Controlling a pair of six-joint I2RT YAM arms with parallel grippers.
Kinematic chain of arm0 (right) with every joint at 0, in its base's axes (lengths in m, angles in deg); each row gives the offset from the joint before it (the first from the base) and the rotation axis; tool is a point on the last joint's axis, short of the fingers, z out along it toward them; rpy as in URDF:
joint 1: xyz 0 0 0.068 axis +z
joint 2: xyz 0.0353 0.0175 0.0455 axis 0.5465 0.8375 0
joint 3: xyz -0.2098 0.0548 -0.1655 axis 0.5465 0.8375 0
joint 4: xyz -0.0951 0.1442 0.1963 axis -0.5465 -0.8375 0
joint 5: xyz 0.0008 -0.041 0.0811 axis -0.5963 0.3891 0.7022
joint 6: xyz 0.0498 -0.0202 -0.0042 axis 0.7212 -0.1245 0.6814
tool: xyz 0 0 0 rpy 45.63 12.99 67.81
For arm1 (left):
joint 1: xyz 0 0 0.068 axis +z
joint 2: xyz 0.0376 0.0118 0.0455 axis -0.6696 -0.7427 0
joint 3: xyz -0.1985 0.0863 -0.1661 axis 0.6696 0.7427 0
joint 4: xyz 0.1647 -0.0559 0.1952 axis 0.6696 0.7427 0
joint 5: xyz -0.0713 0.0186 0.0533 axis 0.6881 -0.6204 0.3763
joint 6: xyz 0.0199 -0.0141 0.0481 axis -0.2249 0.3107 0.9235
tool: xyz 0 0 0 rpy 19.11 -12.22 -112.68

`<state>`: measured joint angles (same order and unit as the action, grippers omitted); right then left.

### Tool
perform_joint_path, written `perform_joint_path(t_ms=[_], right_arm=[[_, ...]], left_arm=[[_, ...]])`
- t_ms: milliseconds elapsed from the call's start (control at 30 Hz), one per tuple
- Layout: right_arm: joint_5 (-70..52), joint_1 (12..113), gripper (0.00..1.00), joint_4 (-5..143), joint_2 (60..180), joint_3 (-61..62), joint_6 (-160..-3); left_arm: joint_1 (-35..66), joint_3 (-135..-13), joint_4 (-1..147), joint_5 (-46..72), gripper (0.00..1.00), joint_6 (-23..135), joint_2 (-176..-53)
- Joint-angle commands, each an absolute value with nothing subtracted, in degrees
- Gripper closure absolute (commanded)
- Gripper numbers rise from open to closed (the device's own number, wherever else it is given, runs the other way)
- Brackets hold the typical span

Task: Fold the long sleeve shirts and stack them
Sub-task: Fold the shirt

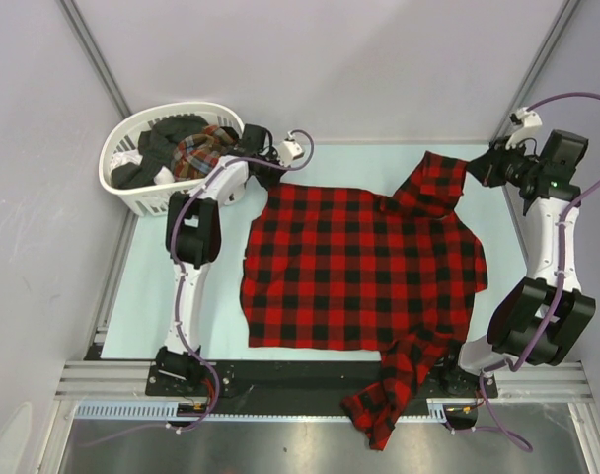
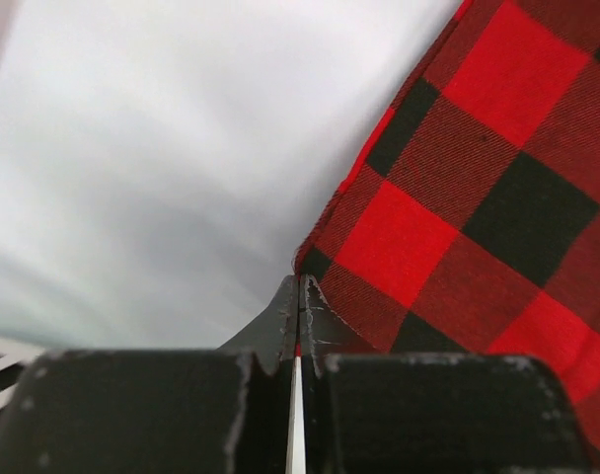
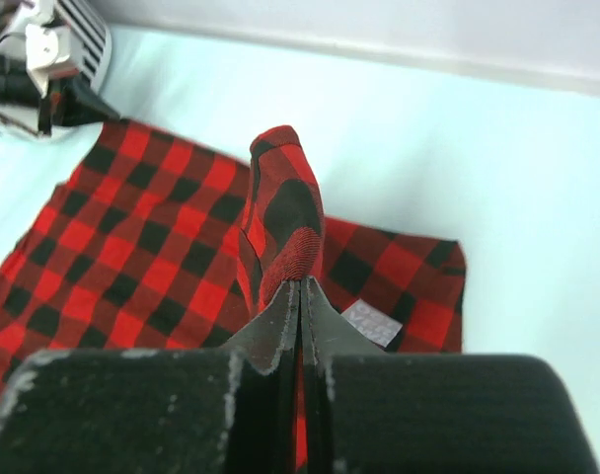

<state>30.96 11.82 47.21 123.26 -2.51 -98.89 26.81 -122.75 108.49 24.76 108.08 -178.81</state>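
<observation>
Cloth is pinched at two places at this moment. The left gripper (image 2: 300, 288) has its fingers pressed together on the very edge of the red-and-black checked shirt (image 1: 359, 267). In the left wrist view the hem enters just between the tips, and the checks spread away to the right of them. The right gripper (image 3: 302, 288) is closed too. A narrow fold of the same shirt rises from between its fingers, so this part is lifted off the table (image 1: 152, 296), while the body of the shirt lies flat beyond the tips and to their left. A small pale label (image 3: 371, 323) shows on the cloth just right of these fingers, so the collar is probably near there.

I judge that the far left corner and the far sleeve are held so that the shirt can be pulled smooth or folded over toward the near side; a grip at two points makes the edge straight. One sleeve (image 1: 389, 400) hangs over the near edge of the table, well apart from both grippers, and will probably need to be brought in. The finer plaid shirt (image 1: 199, 150) lies in the white basket (image 1: 122, 188), to the left of the left fingers, not yet folded.
</observation>
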Motion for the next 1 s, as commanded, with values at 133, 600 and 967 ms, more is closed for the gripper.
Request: perform_joint_path(t_ms=[133, 600, 967], right_arm=[[34.6, 9.2, 1.00, 51.6, 119.6, -8.0, -93.7], [42.3, 1.8, 1.00, 43.8, 109.9, -8.5, -96.8], [42.5, -2.7, 1.00, 24.0, 97.9, -7.4, -112.4]], left_arm=[[27.1, -116.9, 104.8, 28.1, 1.00, 107.0, -165.5], [27.0, -97.9, 104.3, 29.6, 1.00, 114.3, -149.1], [26.0, -83.6, 103.7, 29.4, 1.00, 119.9, -140.1]])
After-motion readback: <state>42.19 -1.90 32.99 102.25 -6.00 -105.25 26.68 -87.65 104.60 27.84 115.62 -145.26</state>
